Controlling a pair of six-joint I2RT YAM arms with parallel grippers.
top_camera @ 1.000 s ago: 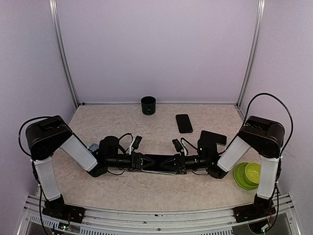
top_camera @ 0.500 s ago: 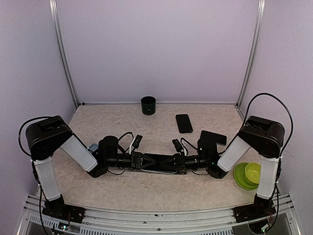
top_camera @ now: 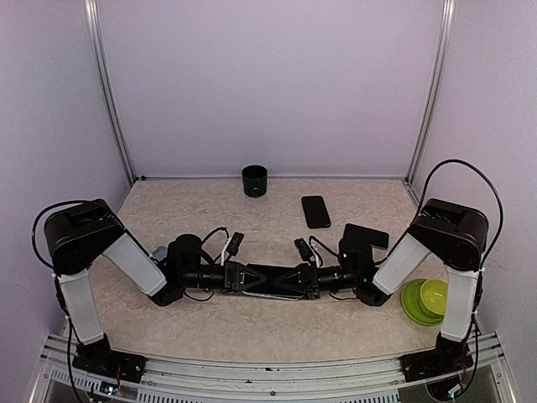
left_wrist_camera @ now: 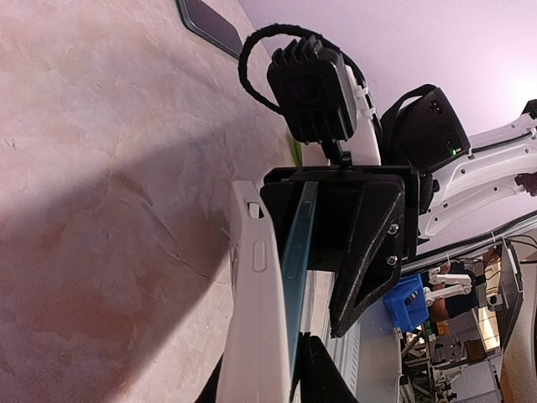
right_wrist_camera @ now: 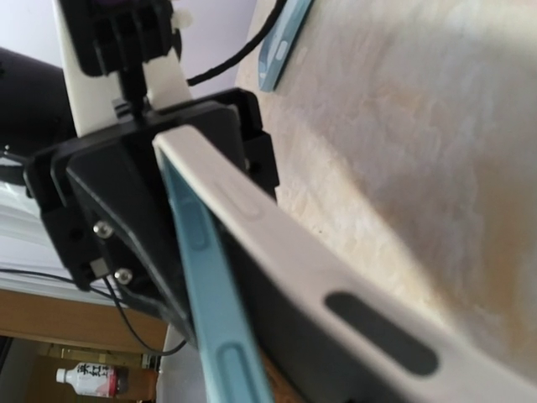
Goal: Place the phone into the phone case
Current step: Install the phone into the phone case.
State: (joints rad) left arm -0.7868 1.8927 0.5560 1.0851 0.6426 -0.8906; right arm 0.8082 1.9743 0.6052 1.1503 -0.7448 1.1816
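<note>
Left gripper clamps and right gripper releases phone case with phone, centre frame.
Black handset and cup above; bowls lower right.

Lab test cell: plain lilac walls, aluminium posts, beige tabletop

No text or number is legible; the label on a small bottle is too blurred to read.
</note>
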